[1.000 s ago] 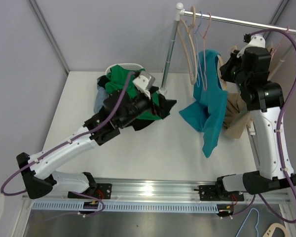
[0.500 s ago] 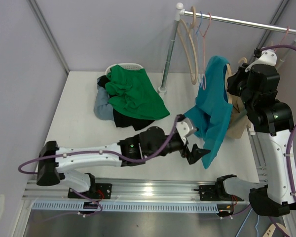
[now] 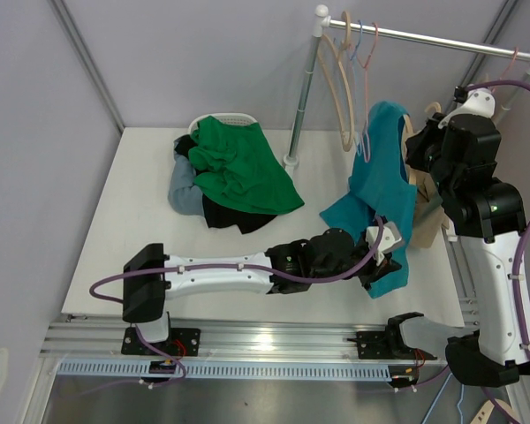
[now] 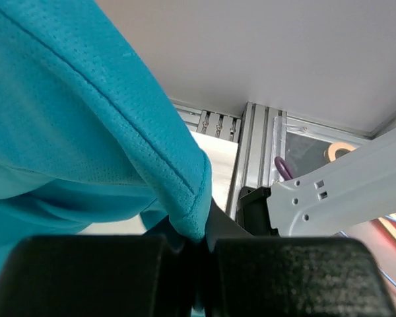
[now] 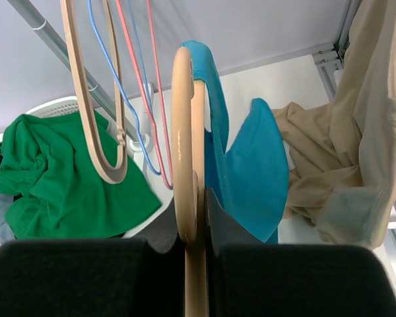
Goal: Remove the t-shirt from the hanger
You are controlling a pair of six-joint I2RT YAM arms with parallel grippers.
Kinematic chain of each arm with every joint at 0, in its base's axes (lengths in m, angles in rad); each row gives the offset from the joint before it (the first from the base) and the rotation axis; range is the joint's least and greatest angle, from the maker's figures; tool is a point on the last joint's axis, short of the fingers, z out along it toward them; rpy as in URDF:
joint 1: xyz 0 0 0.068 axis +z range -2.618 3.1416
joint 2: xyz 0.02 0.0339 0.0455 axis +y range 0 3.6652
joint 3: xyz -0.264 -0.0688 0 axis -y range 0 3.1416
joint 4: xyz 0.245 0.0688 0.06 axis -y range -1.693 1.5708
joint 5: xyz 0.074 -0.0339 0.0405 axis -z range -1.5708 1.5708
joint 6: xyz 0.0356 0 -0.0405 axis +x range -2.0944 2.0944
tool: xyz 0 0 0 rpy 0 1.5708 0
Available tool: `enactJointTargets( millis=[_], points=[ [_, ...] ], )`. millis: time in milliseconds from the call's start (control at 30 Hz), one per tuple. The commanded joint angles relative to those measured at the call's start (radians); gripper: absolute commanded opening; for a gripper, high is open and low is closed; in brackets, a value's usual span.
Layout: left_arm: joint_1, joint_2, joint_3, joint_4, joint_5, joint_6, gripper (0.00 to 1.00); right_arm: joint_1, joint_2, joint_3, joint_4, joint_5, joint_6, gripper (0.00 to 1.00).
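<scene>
A teal t-shirt (image 3: 384, 172) hangs on a pale wooden hanger (image 5: 183, 132), lifted off the rail at the right of the table. My right gripper (image 5: 198, 211) is shut on the hanger, and the top external view shows this gripper (image 3: 415, 148) just right of the shirt's top. My left gripper (image 3: 382, 254) has reached across to the shirt's bottom edge. In the left wrist view it (image 4: 201, 241) is shut on the hem of the t-shirt (image 4: 86, 119), which drapes up and to the left.
A pile with a green shirt (image 3: 238, 163) lies on a white basket at the back left. A metal rack post (image 3: 303, 97) and rail carry several empty hangers (image 3: 344, 84). A beige garment (image 3: 427, 212) hangs right of the t-shirt. The frame rail (image 3: 274, 340) runs along the near edge.
My left arm swung from the clothes pile to the t-shirt's bottom edge and shut on the hem. My right arm kept hold of the hanger and moved only a little.
</scene>
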Motion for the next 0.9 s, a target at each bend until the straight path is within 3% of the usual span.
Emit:
enactJointTargets(
  millis=[0,167,300,367,600,667,733,800,867],
  points=[
    [-0.008,-0.004,0.039,-0.03,0.042,-0.02,0.01,0.006,-0.002,0.024,0.036,0.01,0.006,0.0],
    [-0.101,-0.07,-0.12,0.11,0.105,-0.044,0.01,0.005,0.039,0.031,0.068,0.084,-0.023,0.0],
    [-0.199,-0.03,-0.174,0.159,0.133,-0.128,0.01,-0.014,0.107,0.097,0.056,0.095,-0.034,0.0],
    [-0.197,-0.052,-0.301,0.272,0.196,-0.155,0.01,-0.017,0.133,0.106,0.05,0.075,-0.037,0.0],
    [-0.213,-0.103,-0.394,0.322,0.355,-0.118,0.01,-0.018,0.139,0.119,0.05,0.054,-0.037,0.0],
    [-0.213,-0.107,-0.391,0.308,0.333,-0.109,0.01,-0.018,0.137,0.12,0.042,0.051,-0.034,0.0],
    [-0.209,-0.101,-0.356,0.219,0.215,-0.081,0.01,-0.015,0.134,0.139,0.007,0.026,-0.026,0.0],
    [-0.169,-0.093,-0.308,0.091,0.063,-0.078,0.01,-0.009,0.137,0.159,-0.057,-0.005,-0.014,0.0],
    [-0.074,-0.084,-0.212,0.011,0.058,-0.127,0.01,0.001,0.134,0.178,-0.105,-0.002,-0.008,0.0]
  ],
)
